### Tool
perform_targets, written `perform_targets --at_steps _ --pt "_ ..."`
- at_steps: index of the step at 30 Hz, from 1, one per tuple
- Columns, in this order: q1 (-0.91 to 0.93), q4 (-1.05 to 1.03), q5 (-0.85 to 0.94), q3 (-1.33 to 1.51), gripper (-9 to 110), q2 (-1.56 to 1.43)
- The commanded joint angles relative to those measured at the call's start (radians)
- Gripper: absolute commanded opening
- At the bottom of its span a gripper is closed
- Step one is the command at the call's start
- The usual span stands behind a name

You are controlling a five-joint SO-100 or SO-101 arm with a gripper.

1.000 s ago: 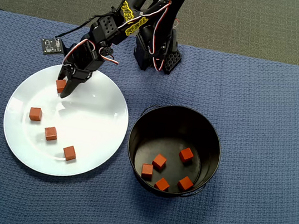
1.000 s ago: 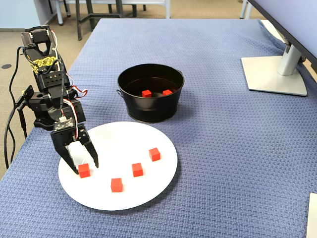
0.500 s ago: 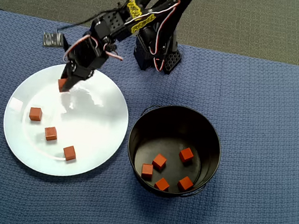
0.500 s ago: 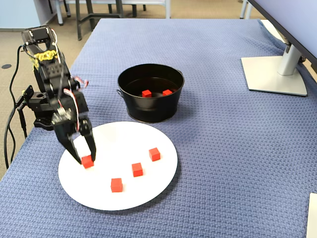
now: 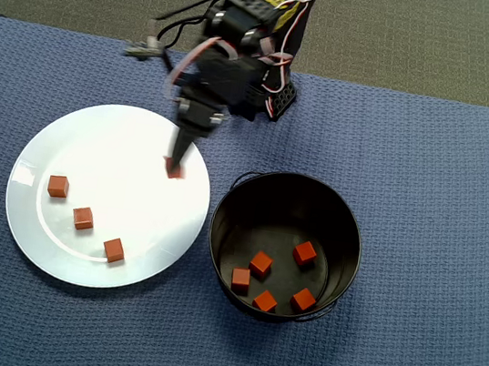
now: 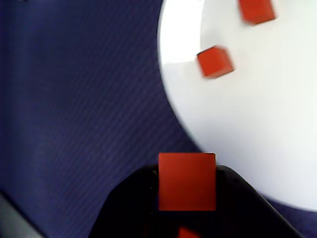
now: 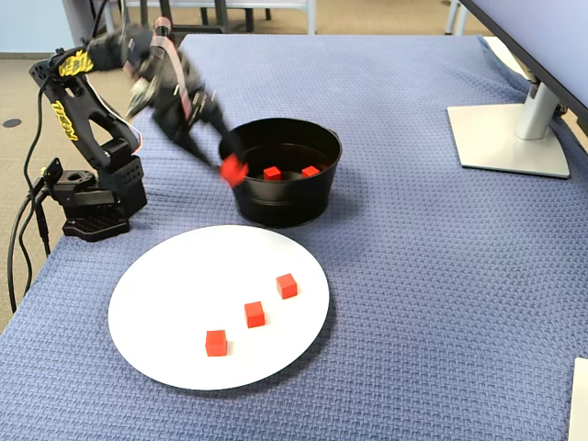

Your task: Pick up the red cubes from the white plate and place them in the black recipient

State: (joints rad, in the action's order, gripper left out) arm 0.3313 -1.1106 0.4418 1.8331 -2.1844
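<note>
Jaws were clamped on one red cube, which filled the gap between the two dark fingers in the wrist view; the fingertips themselves were visible on either side of the cube there, and a second sliver of red below the cube was too small to identify. The gripper was motion-blurred in the fixed view, but the two fingers could still be told apart, and the held cube showed at its tip, in the air just left of the black pot and about level with its rim. In the overhead view the gripper sat over the right part of the white plate, close to the pot. Three cubes lay on the plate in a diagonal row, on the side far from the pot. Five cubes lay on the pot floor from above; the fixed view showed only two, the near wall hiding the rest. Pot's wire handle was barely visible at its rim. Everything sat on blue woven cloth.
</note>
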Motion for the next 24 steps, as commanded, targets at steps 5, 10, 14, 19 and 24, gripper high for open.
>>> perform_targets --at_steps 5,10,14,19,24 --pt "-0.480 -0.017 -0.064 -0.120 34 0.153" --pt "-0.333 -0.069 0.000 -0.196 32 0.129" --pt "-0.071 -0.017 0.167 -0.144 27 0.094" --pt "0.196 0.201 0.408 0.032 25 0.098" --pt "0.374 0.374 0.571 0.129 23 0.173"
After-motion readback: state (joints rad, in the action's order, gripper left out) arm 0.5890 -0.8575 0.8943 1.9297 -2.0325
